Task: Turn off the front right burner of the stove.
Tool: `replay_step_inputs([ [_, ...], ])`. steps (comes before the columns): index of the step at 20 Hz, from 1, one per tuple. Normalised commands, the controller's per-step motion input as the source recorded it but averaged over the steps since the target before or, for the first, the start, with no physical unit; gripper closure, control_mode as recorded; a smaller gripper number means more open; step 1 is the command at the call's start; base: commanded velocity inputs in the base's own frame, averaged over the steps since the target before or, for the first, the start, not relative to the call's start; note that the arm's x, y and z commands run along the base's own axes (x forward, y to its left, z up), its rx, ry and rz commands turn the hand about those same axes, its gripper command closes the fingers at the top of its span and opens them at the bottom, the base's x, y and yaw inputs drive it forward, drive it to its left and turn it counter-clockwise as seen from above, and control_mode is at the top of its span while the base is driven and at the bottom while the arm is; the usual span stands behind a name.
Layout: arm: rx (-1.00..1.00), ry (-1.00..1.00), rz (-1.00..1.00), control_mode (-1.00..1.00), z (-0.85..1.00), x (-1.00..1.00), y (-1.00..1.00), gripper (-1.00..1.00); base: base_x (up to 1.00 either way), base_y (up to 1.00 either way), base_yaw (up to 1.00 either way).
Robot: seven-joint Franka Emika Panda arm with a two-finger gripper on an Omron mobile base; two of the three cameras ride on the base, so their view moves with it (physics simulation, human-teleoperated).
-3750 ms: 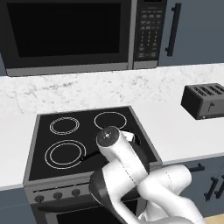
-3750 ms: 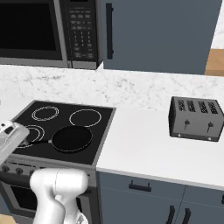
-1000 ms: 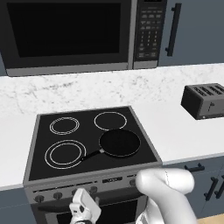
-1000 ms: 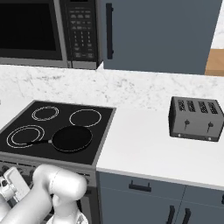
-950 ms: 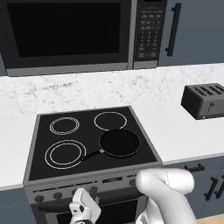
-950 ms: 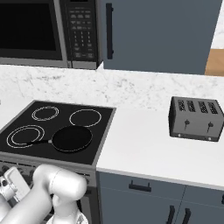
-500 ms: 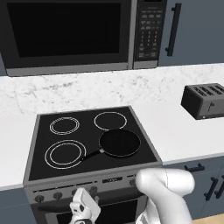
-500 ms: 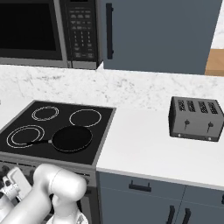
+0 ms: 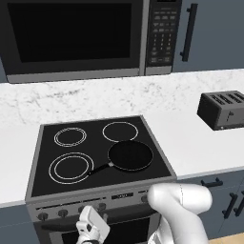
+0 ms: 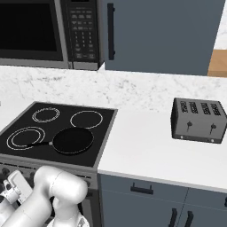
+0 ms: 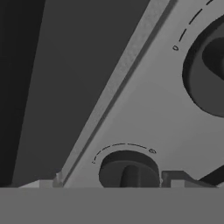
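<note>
The stove (image 9: 97,136) (image 10: 103,141) has a black glass top and a grey steel front panel with a row of small dark knobs (image 9: 101,206). A black frying pan (image 9: 130,156) (image 10: 72,140) covers the front right burner, so the zone itself is hidden. My gripper (image 9: 89,220) (image 10: 13,181) hangs low in front of the panel, pointing at the knob row. In the hand view, a dark knob (image 11: 128,169) sits between my fingertips (image 11: 174,178), which stand apart on either side of it. The gripper (image 11: 111,183) is open, and I cannot tell if it touches the knob.
A second knob (image 11: 209,72) shows at the upper right of the hand view. A toaster (image 9: 224,109) (image 10: 199,119) stands on the white counter to the right. A microwave (image 9: 81,38) hangs above the stove. Dark drawer fronts (image 10: 146,195) run below the counter.
The hand has stayed almost still in front of the knob row. Pan, toaster and base have not moved.
</note>
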Motion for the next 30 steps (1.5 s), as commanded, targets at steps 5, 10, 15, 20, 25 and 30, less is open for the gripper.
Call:
replay_step_inputs([
  [5,0.00,0.00,0.00,-1.00,0.00,0.00,0.00,1.00,0.00,0.00,0.00],
  [10,0.09,0.00,0.00,-1.00,0.00,0.00,0.00,1.00,0.00,0.00,0.00],
  [15,0.44,0.00,-0.05,-1.00,0.04,-0.09,-0.13,1.00,0.00,0.00,0.00],
  [20,0.64,0.00,-0.11,-1.00,0.10,-0.22,-0.34,1.00,0.00,0.00,0.00],
  [25,0.74,0.00,-0.15,-1.00,0.14,-0.23,-0.38,1.00,0.00,0.00,0.00],
  [30,0.79,0.00,-0.15,-1.00,0.17,-0.25,-0.43,1.00,0.00,0.00,0.00],
])
